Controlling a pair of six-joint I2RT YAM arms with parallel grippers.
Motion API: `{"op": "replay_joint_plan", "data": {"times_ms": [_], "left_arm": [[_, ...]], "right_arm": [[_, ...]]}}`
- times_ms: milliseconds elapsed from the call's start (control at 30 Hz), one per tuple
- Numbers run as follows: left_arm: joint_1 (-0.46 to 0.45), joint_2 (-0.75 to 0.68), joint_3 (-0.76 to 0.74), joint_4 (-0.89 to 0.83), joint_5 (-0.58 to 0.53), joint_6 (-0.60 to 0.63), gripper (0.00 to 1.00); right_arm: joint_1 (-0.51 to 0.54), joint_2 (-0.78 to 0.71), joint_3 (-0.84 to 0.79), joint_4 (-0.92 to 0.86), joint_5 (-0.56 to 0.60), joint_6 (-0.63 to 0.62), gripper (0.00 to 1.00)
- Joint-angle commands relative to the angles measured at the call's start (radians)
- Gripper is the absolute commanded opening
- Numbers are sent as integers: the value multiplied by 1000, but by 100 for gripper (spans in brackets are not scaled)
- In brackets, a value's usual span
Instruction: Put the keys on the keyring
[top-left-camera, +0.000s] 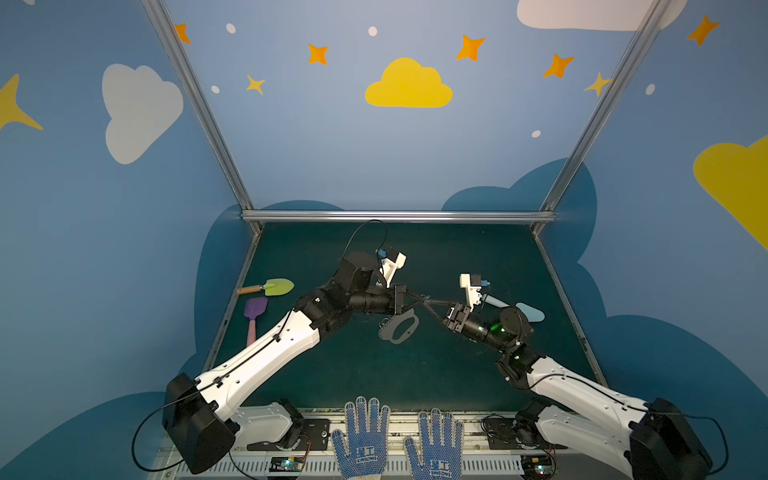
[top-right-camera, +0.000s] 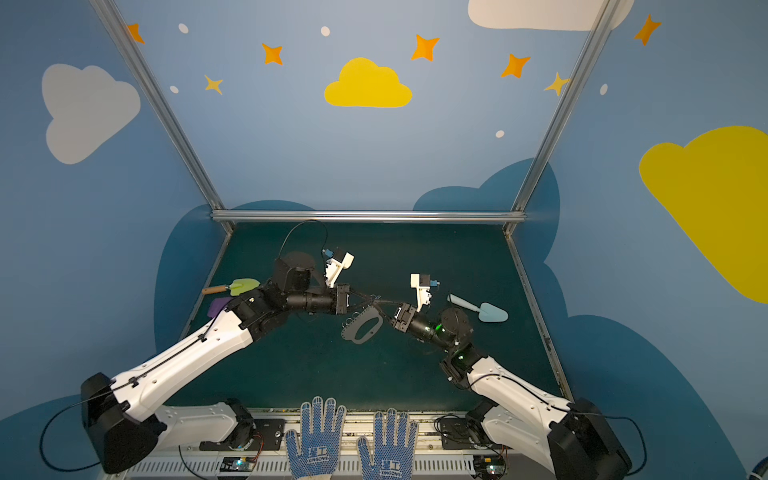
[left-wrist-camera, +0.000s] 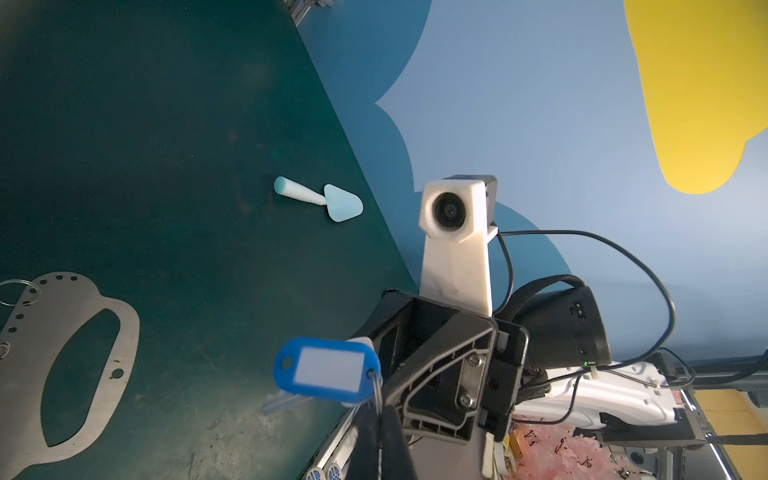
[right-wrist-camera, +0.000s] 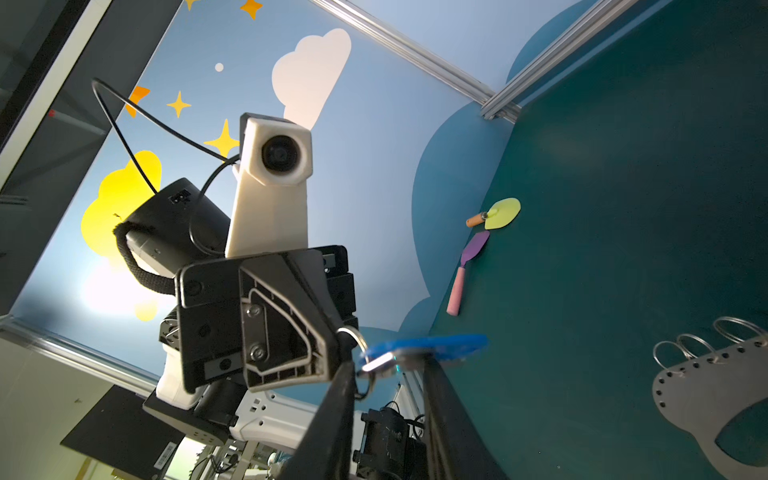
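Got left arm (top-left-camera: 266, 357) and right arm (top-left-camera: 582, 390) stretched inward, wrists meeting tip to tip at frame centre above the bench (top-left-camera: 374, 374). Seeing left gripper (top-left-camera: 417, 296) clenched on the keys (left-wrist-camera: 328, 370) at the ring end, held in the air. Reading right gripper (top-left-camera: 430, 305) as released, fingers (right-wrist-camera: 336, 415) apart astride the tag (right-wrist-camera: 436, 345). Spotting keyring (top-left-camera: 385, 332) flat on bench just below centre. Count: 2 arms, 1 keys, 1 keyring, 1 green trowel (top-left-camera: 278, 286), 1 purple spatula (top-left-camera: 254, 316), 1 pale blue spade (top-right-camera: 484, 309), 2 gloves (top-left-camera: 361, 440).
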Motion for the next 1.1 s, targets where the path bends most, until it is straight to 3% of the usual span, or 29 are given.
{"op": "replay_joint_plan", "data": {"times_ms": [0,233,467,833,1067], "left_arm": [[-1,-20,-1,22,10,14,4],[-1,-6,-2,48,53,4,4],[-7,-1,1,56,78,1,4],[-15,10,9,49,91,6,4],[-16,8,10,53,83,7,4]], "right_arm": [[-10,-89,-5,-83,37,-59,39],[-36,-209,5,-191,42,-126,47],[-38,-107,22,-98,-34,-102,54],[-39,-48,8,81,-97,-76,54],[-39,-29,-6,133,-133,-59,44]]}}
